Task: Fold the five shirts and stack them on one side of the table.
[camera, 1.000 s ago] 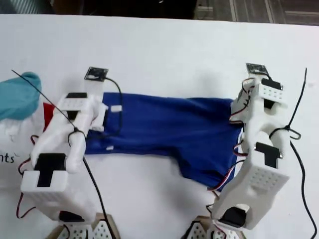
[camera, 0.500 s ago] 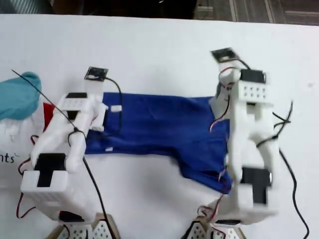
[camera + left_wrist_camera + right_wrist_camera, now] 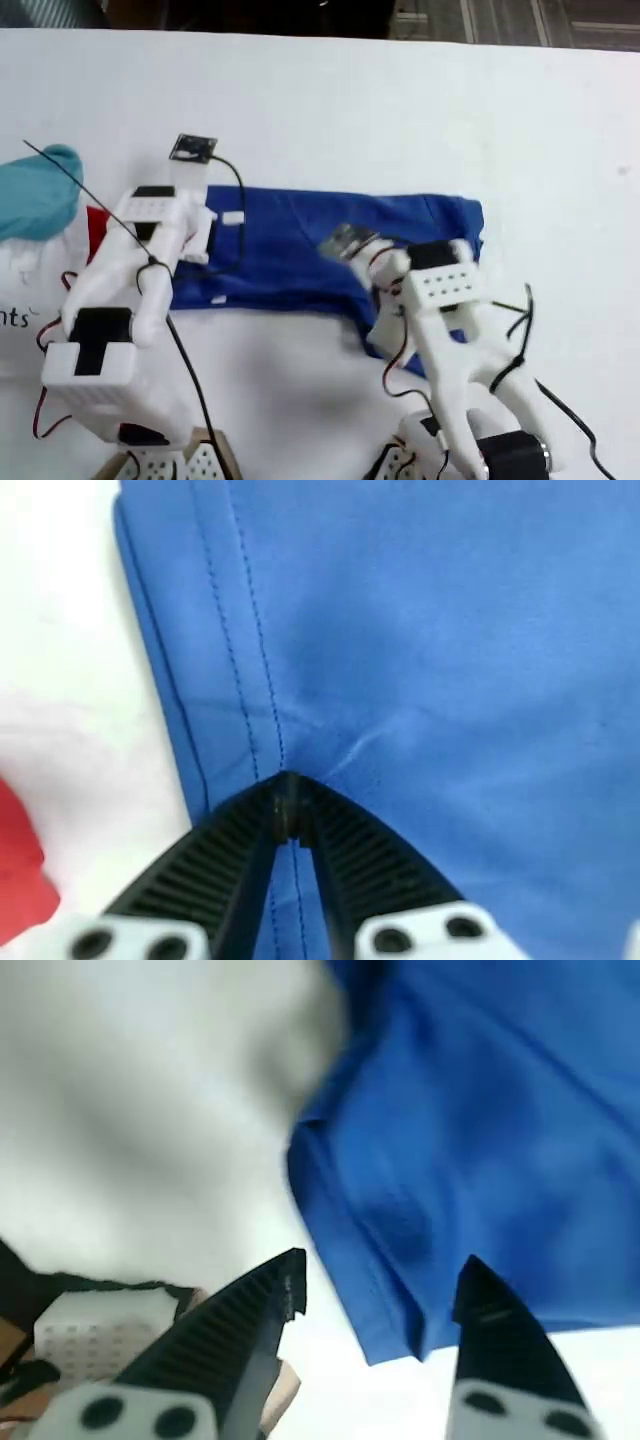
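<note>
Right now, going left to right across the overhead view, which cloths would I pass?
A crumpled teal cloth bundle → small patch of red fabric → long flat blue shirt.

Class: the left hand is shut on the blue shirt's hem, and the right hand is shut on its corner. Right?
No: the right hand is open over a corner of the blue shirt, as the right wrist view shows. The left hand is shut on the hem.
</note>
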`<action>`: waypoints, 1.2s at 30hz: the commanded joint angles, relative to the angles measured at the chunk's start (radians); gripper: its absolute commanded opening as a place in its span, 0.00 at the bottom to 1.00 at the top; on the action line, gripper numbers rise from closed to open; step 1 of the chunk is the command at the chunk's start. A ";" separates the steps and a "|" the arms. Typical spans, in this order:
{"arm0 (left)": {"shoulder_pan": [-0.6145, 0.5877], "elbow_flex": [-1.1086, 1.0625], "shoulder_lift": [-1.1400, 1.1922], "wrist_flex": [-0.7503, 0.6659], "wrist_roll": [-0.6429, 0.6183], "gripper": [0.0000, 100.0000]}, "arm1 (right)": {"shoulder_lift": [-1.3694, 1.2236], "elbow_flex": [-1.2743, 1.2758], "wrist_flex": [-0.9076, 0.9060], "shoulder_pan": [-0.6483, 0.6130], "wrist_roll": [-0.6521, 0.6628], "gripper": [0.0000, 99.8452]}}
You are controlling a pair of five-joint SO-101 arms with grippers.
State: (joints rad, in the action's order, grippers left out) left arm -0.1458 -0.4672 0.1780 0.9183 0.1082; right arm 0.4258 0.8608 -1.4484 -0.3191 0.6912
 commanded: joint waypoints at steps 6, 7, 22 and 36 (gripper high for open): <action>-0.006 -0.001 -0.005 -0.026 -0.008 0.03 | 0.028 0.086 0.114 -0.084 0.014 0.24; -0.006 -0.001 -0.005 -0.026 -0.008 0.03 | 0.028 0.100 0.140 -0.084 0.015 0.24; -0.006 -0.001 -0.005 -0.026 -0.008 0.03 | 0.027 0.227 0.308 0.084 0.146 0.24; -0.006 -0.001 -0.005 -0.026 -0.008 0.03 | 0.028 0.215 0.349 0.160 0.195 0.02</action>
State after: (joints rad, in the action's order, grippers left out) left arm -0.1458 -0.4672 0.1780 0.9183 0.1082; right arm 0.4381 1.0879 -1.1032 -0.1688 0.8784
